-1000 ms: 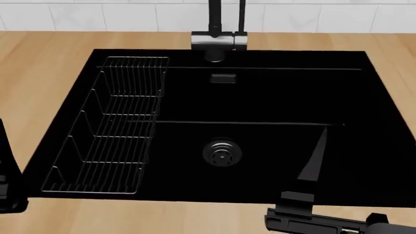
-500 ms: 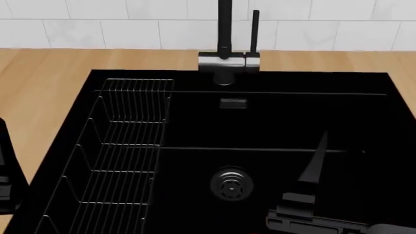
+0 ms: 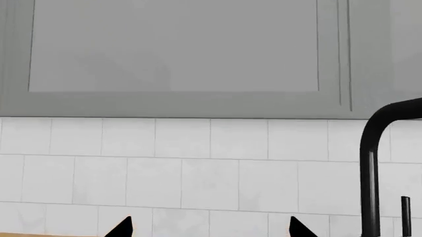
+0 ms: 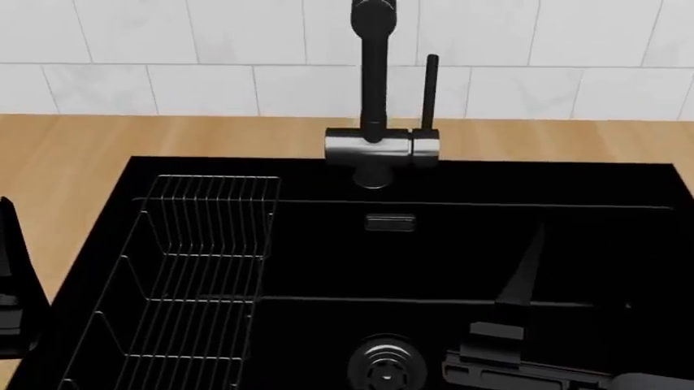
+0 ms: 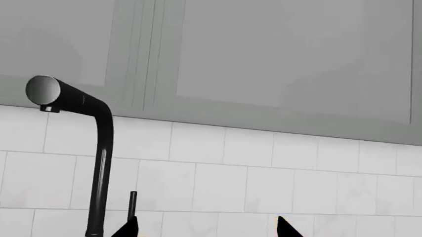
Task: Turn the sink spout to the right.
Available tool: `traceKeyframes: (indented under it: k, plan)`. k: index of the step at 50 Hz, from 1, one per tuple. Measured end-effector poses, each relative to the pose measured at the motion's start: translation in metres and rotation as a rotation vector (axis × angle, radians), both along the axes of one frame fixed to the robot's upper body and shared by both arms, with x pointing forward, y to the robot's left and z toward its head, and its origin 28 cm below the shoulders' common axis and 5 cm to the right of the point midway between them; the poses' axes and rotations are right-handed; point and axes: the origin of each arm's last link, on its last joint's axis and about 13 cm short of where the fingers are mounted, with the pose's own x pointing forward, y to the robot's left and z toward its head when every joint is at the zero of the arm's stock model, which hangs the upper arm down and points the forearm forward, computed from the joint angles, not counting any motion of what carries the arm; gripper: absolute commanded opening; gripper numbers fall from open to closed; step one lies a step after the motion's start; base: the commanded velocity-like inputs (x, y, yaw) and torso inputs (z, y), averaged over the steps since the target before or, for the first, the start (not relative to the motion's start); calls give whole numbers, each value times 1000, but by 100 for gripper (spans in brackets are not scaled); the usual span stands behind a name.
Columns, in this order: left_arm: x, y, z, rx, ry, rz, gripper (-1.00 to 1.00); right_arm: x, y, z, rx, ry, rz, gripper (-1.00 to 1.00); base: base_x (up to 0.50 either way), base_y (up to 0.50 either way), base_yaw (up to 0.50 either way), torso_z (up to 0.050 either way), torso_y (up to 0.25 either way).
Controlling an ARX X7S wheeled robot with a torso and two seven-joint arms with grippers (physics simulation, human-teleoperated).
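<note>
The sink spout (image 4: 375, 73) is a thick matte-black tube rising from a short chrome cylinder (image 4: 379, 146) at the back rim of the black sink (image 4: 607, 187). It also shows in the left wrist view as the spout (image 3: 370, 168) and in the right wrist view as the spout (image 5: 100, 163), curving over at its top. My right gripper (image 5: 205, 224) is open with only tile wall between its fingertips. One black finger (image 4: 526, 272) shows over the basin, well short of the spout. My left gripper (image 3: 209, 224) is open too, empty and far from the spout.
A thin straight black lever rod (image 4: 431, 89) stands just right of the spout. A wire rack (image 4: 184, 276) fills the basin's left side, with a round drain (image 4: 385, 366) and an overflow slot (image 4: 391, 222). Wooden counter (image 4: 65, 154), white tile wall and grey cabinets surround it.
The head view has lifted: the sink slid down the picture and more of the spout and tile wall show. My right gripper keeps its place at the lower right.
</note>
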Motion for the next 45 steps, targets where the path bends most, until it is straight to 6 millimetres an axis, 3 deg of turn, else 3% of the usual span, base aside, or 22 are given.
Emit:
traceKeyframes:
  k: [24, 45]
  plan:
    - [1, 0, -2, 0, 6, -2, 100, 0, 1, 0, 4, 8, -4, 100, 98, 0, 0, 0, 0]
    - [2, -1, -6, -1, 15, -5, 100, -2, 14, 40, 5, -15, 21, 100, 0, 0, 0, 0, 0]
